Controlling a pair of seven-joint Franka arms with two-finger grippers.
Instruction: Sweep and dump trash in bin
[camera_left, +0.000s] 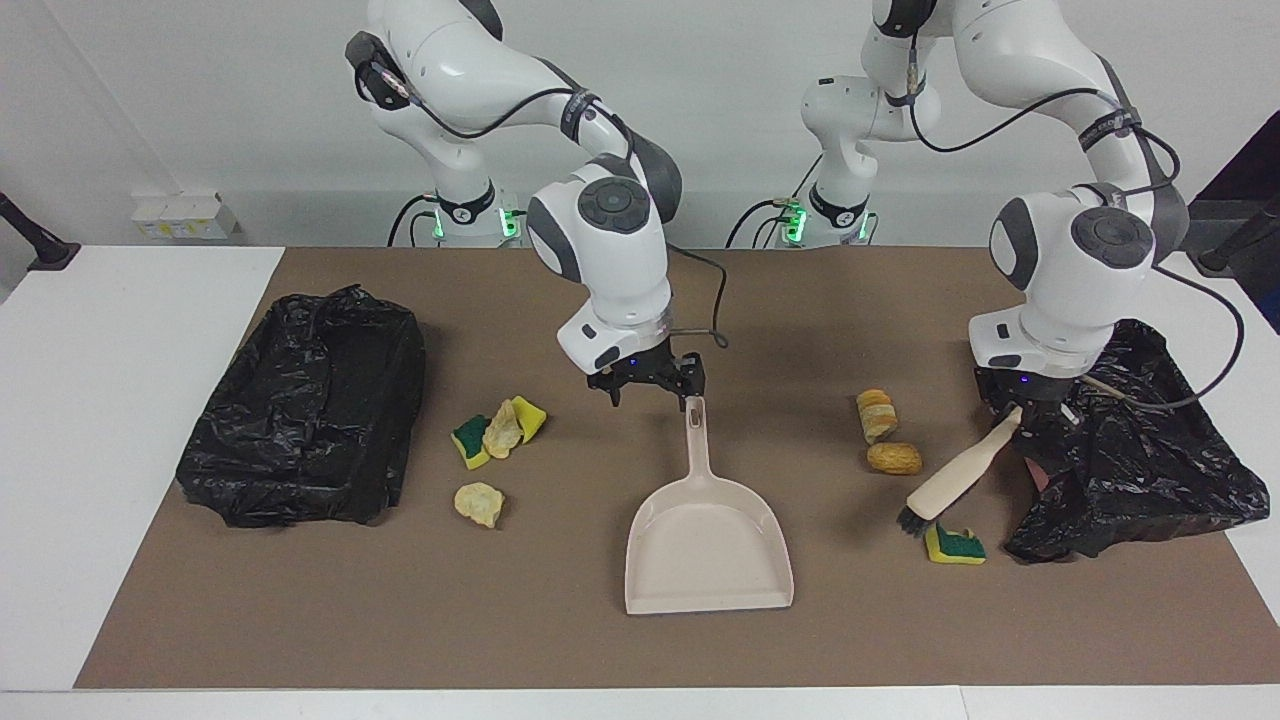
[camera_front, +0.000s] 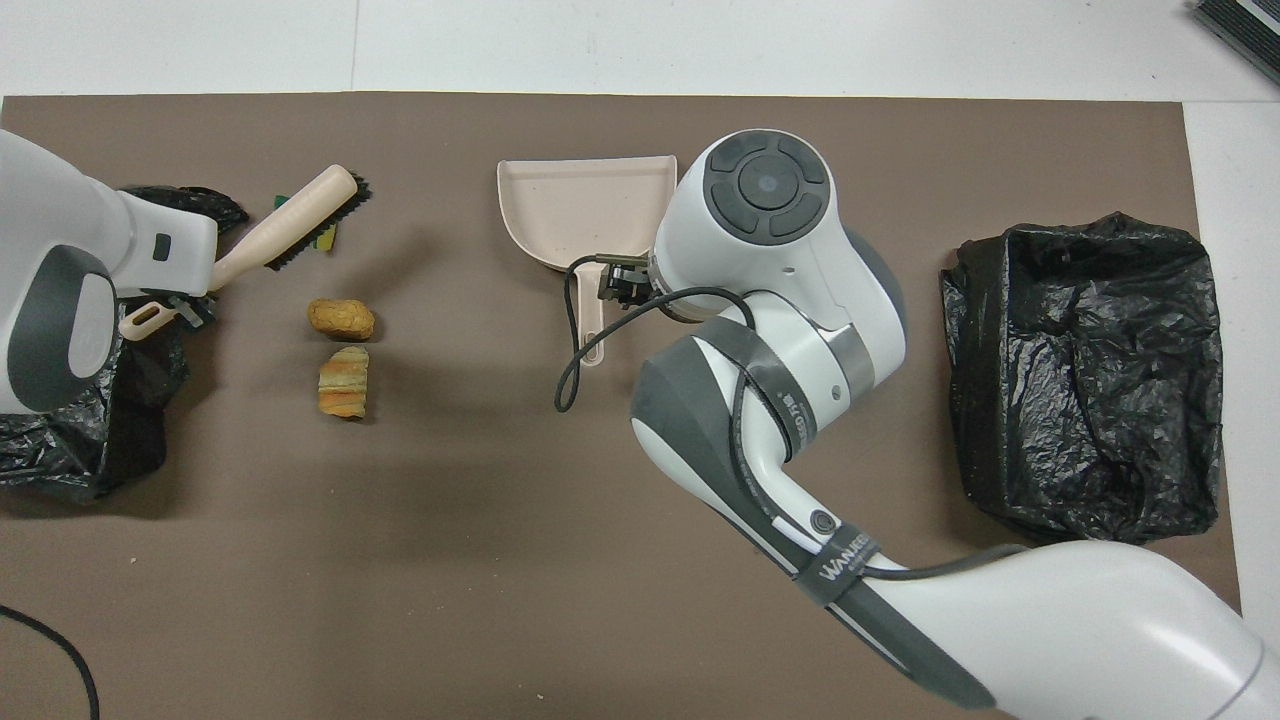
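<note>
Nearest the robots, in the upper middle of the facing view, the right gripper (camera_left: 652, 390) hangs well above the tip of the dustpan (camera_left: 708, 545) handle, its fingers spread with nothing between them; no finger touches the handle yet. To the middle right of that view the left gripper (camera_left: 1022, 415) pinches the top of the brush (camera_left: 958, 477), which slants down and away from the robots so that its dark bristles hang in the air near a green-and-yellow sponge piece (camera_left: 955, 546) on the brown mat (camera_left: 560, 640). A crumpled black bag (camera_left: 1130, 460) lies under and around that arm. Two bread-like lumps (camera_left: 886, 435) sit between the brush and the dustpan handle. The dustpan's long axis runs straight away from the robots, handle toward them, scoop mouth opening toward the lower edge of the facing view; in the overhead view the scoop shows at upper centre, part hidden by the right arm. More trash, sponge pieces and pale lumps (camera_left: 495, 450), lies at the middle left of the facing view, between the dustpan and the bin (camera_left: 305, 410), a black-lined box in the left of that view. The coming move turns on this: the handle lies directly below the right gripper, in line with its reach, so I judge that arm takes the pan, and a descent and a squeeze are what it needs, while the left arm's brush, the nearer tool to the sponge and bread, must push them sideways toward the scoop.
</note>
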